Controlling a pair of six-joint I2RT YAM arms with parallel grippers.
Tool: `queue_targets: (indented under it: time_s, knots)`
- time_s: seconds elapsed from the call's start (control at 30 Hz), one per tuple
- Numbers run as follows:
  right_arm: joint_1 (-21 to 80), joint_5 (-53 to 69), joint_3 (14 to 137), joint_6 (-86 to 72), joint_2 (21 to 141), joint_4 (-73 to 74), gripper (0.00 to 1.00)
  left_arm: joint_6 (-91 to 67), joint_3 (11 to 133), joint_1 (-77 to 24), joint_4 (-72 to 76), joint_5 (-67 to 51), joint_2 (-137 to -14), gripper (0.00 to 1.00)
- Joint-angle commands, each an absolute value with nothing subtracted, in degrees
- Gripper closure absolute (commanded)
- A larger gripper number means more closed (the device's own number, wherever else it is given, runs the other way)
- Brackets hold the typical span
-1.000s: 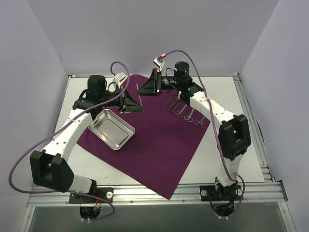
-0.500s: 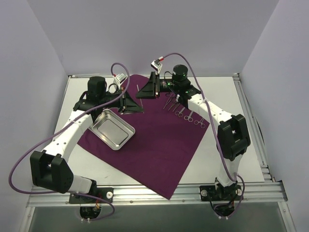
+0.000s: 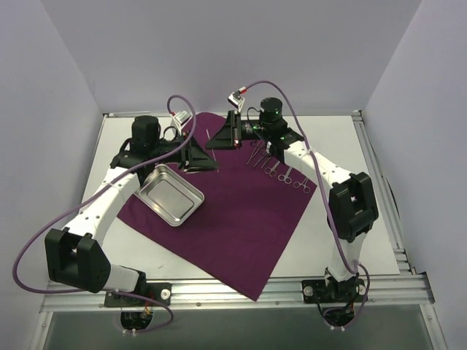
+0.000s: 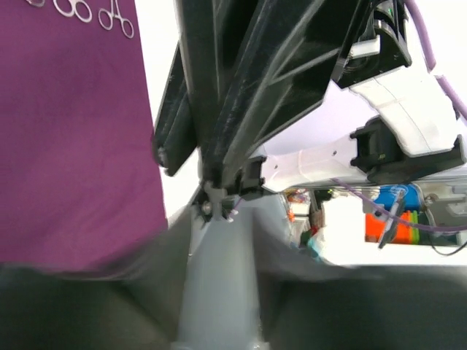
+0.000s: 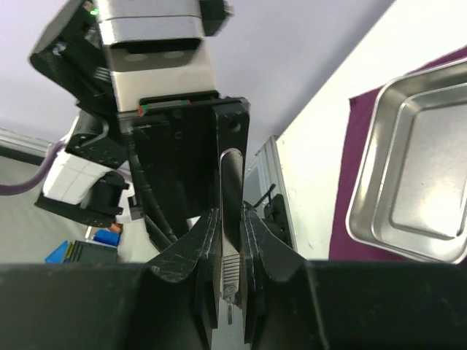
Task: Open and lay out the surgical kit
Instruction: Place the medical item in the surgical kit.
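The purple cloth (image 3: 233,219) lies spread flat, with the empty steel tray (image 3: 169,193) on its left part. Several ring-handled instruments (image 3: 281,168) lie in a row on its right part. Both grippers meet above the cloth's far corner. My right gripper (image 5: 232,219) is shut on a flat steel instrument (image 5: 232,182) with a ribbed handle. The same instrument shows as a blurred grey bar (image 4: 219,277) running through my left gripper (image 4: 219,306), whose jaws stand slightly apart on either side of it. In the top view the left gripper (image 3: 198,157) faces the right gripper (image 3: 221,135).
The white table (image 3: 300,214) is bordered by an aluminium frame (image 3: 241,292) at the near edge and by lilac walls on the other sides. Purple cables (image 3: 44,240) loop over both arms. The tray's rim (image 5: 365,219) shows in the right wrist view.
My right gripper has closed onto the flat steel instrument. My left gripper's jaws have parted from it. The right arm edged slightly toward the near edge; cloth, tray and instrument row have stayed put.
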State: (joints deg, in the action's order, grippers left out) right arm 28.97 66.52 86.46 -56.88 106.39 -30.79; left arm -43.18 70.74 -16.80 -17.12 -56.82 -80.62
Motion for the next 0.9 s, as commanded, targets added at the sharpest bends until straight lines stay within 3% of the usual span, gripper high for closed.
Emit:
queue_targets:
  time_s: [0.0,0.07,0.2,0.47,0.63,0.87]
  knots:
    - [29.27,65.22,90.34,-48.12,103.88,-22.44,1.00,-41.23,70.58,-15.91,-17.74,-55.20,-78.49,0.48]
    - [29.18,61.81,93.67,-44.32,104.93,-13.86,1.00,-39.22,70.58,-14.95,-19.76,-53.97,-77.79,0.39]
    - [29.00,52.07,100.01,-35.87,107.66,-0.45,1.00,-34.20,71.45,-13.37,-28.96,-48.71,-76.55,0.31]
    - [29.09,23.50,112.22,-38.05,117.06,17.22,1.00,-22.42,75.59,-11.78,-46.66,-27.79,-74.53,0.30]
    - [29.18,5.86,125.29,-44.37,124.78,27.21,1.00,-21.36,73.48,-11.16,-47.64,-25.66,-72.52,0.30]
    - [28.65,-2.52,135.59,-54.57,135.60,33.48,1.00,-21.80,70.84,-10.99,-46.41,-26.98,-70.75,0.30]
